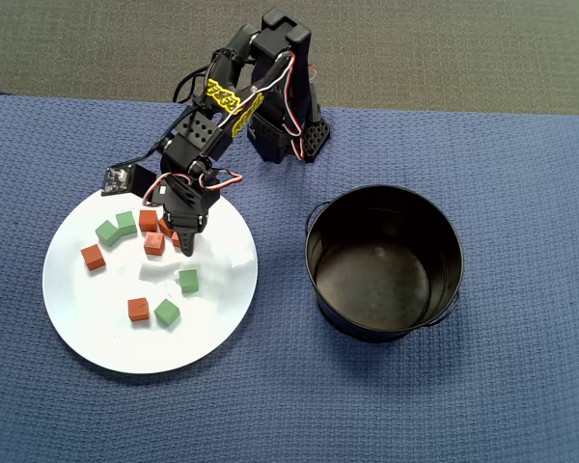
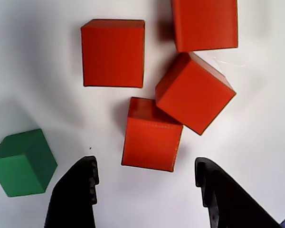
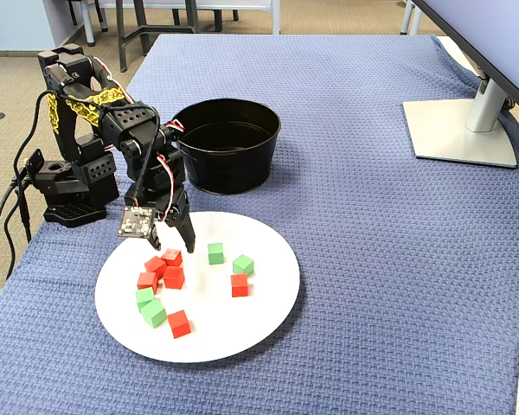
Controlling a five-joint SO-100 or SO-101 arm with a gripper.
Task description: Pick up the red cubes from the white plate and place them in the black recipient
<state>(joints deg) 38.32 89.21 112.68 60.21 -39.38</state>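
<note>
Several red cubes (image 1: pixel 138 310) and green cubes (image 1: pixel 188 281) lie scattered on the white plate (image 1: pixel 96 333). My gripper (image 1: pixel 181 241) hangs open just above a tight cluster of red cubes at the plate's far edge. In the wrist view, the gripper (image 2: pixel 145 176) shows its two black fingers (image 2: pixel 80 194) partly open. The nearest red cube (image 2: pixel 152 134) lies just ahead of the gap, untouched, with others of the cluster beyond it. A green cube (image 2: pixel 23 162) sits to the left. The black recipient (image 1: pixel 384 262), empty, stands right of the plate. The fixed view shows the gripper (image 3: pixel 174 239) over the cluster (image 3: pixel 172 257).
The arm's base (image 3: pixel 69 190) stands behind the plate on the blue cloth (image 1: pixel 521 386). In the fixed view a monitor foot (image 3: pixel 458 130) occupies the far right, and the black recipient (image 3: pixel 227 143) is close behind the arm. The table edge runs along the back in the overhead view.
</note>
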